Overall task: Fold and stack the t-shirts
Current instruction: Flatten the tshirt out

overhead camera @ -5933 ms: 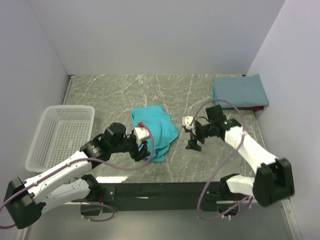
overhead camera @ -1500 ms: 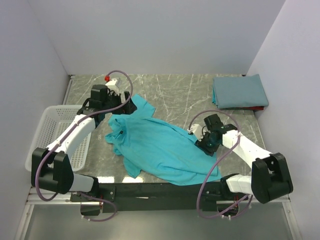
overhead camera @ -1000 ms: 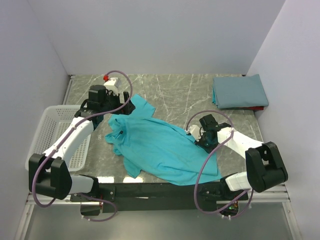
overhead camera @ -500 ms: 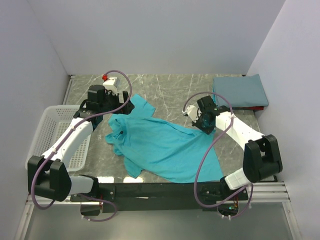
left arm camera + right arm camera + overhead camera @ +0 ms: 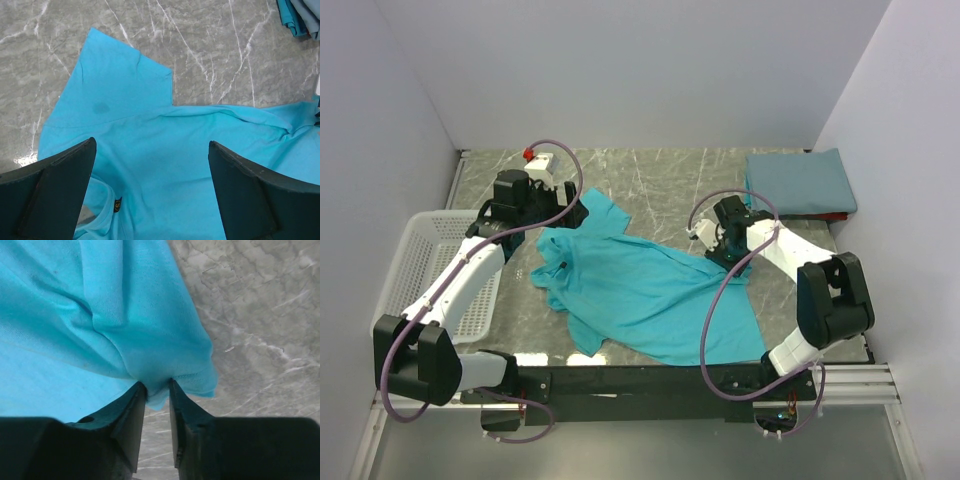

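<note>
Teal t-shirt [image 5: 640, 295] lies spread on the bench [image 5: 670, 175]; right gripper [image 5: 157, 387], arm bent, pinches its right side, now pulled farther away; left gripper [image 5: 151, 144] hovers wide open.

White arm links [image 5: 455, 280], black joints [image 5: 832, 300], mauve cables [image 5: 556, 142], dark tool fingers [image 5: 50, 195]

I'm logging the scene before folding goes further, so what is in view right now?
teal t-shirt: one, bright teal, spread out mid-table
folded t-shirt: one, slate-blue, far right corner
red item: one, red, edge showing under the folded t-shirt; kind unclear
mesh basket: one, white, left table edge
table: one, grey marble-look
left tool: one, black, open, above the teal t-shirt near its collar
right tool: one, black, pinching the teal t-shirt's hem corner
</note>
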`<state>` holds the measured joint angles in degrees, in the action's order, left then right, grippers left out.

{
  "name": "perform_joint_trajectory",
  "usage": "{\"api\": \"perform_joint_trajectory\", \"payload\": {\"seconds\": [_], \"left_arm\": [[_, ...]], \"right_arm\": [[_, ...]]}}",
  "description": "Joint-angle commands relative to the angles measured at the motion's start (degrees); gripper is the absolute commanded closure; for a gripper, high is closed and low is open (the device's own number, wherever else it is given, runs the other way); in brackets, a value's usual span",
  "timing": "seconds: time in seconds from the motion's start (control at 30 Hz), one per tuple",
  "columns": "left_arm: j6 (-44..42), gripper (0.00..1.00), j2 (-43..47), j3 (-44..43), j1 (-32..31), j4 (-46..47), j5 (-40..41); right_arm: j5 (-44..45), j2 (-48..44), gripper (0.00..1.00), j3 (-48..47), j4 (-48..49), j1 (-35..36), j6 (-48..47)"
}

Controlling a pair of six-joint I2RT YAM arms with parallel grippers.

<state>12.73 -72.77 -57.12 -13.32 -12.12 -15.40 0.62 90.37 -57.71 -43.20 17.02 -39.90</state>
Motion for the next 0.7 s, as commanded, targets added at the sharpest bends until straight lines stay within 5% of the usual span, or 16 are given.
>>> {"api": "perform_joint_trajectory", "payload": {"seconds": [0.0,0.47,0.67], "left_arm": [[-1.1,0.01,1.8,-0.2,-0.1,0.6,-1.3],[-1.0,0.01,1.0,-0.3,-0.1,0.4,-1.9],[-1.0,0.01,1.3,-0.2,-0.1,0.5,-1.8]], "right_arm": [[-0.3,0.7,0.66,0.1,0.7,-0.6,0.1],[-0.4,-3.6,0.62,-1.3,-2.1,-0.6,0.1],[-0.4,-3.1,0.7,-1.1,-2.3,-0.6,0.3]]}}
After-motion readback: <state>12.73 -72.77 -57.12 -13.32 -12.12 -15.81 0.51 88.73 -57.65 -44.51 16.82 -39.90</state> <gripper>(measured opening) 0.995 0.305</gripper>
